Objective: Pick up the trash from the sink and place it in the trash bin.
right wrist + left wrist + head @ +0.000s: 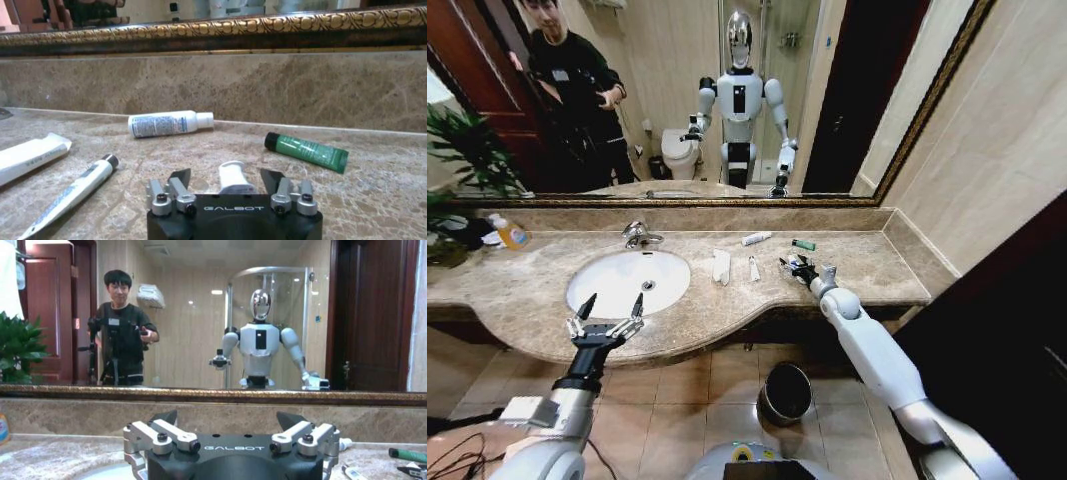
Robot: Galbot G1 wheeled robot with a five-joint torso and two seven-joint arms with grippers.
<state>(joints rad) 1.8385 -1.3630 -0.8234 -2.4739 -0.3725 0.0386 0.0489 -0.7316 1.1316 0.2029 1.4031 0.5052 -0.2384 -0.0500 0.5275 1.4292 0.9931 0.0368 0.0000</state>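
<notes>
Beige-brown marble surrounds the white oval sink (628, 281), and our litter lies on that counter rather than in the basin. A flattened white packet (721, 266) and a slim white tube (753, 268) sit just right of the bowl; a small white bottle (170, 123) and a green tube (305, 151) lie nearer the back wall. Our right gripper (225, 181) is low over the counter, fingers spread, with a small white-capped piece (231, 176) between them, not yet clenched. Our left gripper (608, 318) hangs released over the sink's front rim. The trash bin (785, 392) stands on the tiled floor below the counter.

We judge the round piece could roll or squirt out as the fingers close. We cannot make out how much of it the gripper body hides.
</notes>
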